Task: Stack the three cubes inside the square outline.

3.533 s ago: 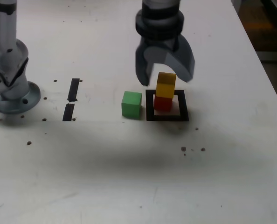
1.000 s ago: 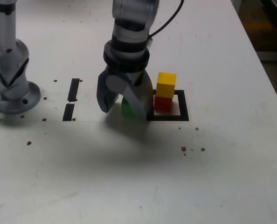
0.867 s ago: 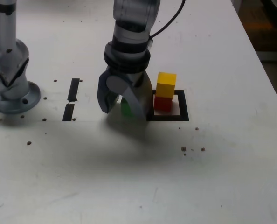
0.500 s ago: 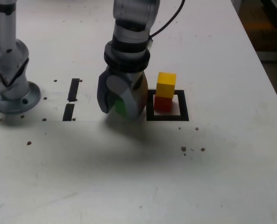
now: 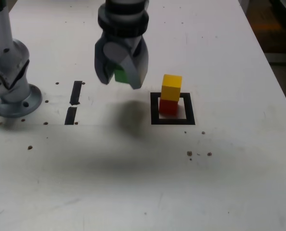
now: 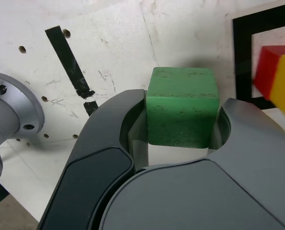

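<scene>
A metal post (image 5: 13,72) stands on a round base at the exterior view's far left, beside a white tabletop (image 5: 104,187) dotted with small dark holes. Just to its right, two short strips of black tape (image 5: 76,92) lie nearly end to end (the wrist view shows a frayed edge where they almost meet).

Next along, the gripper (image 5: 119,79) of a grey arm (image 5: 125,17) hangs above the table, its fingers pointing down and clamped on the green cube (image 6: 183,108). The cube sits between the two fingertips, a side against each, and is clear of the surface; a soft shadow falls on the tabletop below. In the wrist view its green faces (scuffed with dark marks) show plainly between the fingers.

To the right of the gripper in the exterior view, the yellow cube (image 5: 171,87) rests on top of the red cube (image 5: 168,107), which stands inside the black square (image 5: 191,108). The two are stacked (the yellow one hides part of the red), with white surface showing between the red cube and the tape at the frame's near side.
</scene>
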Robot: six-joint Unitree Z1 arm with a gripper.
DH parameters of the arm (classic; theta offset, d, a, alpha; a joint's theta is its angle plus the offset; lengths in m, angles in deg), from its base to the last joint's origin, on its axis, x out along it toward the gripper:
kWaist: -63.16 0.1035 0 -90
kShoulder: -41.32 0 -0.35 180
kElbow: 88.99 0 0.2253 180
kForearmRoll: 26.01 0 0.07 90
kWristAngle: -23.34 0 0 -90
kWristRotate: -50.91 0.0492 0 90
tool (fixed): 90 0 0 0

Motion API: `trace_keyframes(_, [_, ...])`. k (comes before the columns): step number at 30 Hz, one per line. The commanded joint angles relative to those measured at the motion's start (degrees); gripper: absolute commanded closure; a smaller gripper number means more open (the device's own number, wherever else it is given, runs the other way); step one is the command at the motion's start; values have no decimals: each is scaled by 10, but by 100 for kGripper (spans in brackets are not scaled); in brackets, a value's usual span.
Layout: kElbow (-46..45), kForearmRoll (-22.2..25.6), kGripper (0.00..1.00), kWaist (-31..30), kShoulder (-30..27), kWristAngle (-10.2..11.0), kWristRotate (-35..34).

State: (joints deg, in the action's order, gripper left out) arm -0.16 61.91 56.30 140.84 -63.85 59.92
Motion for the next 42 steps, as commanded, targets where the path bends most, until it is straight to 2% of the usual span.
trace_keyframes(1, [31, 21, 83, 2, 4, 2, 0])
trace_keyframes(9, [179, 103, 83, 2, 52, -1, 5])
trace_keyframes(15, [250, 126, 83, 2, 84, -16, 12])
trace_keyframes(25, [261, 121, 83, 3, 111, -33, 16])
trace_keyframes(33, [239, 92, 82, 8, 124, -42, 19])
trace_keyframes(42, [237, 71, 80, 11, 134, -45, 24])
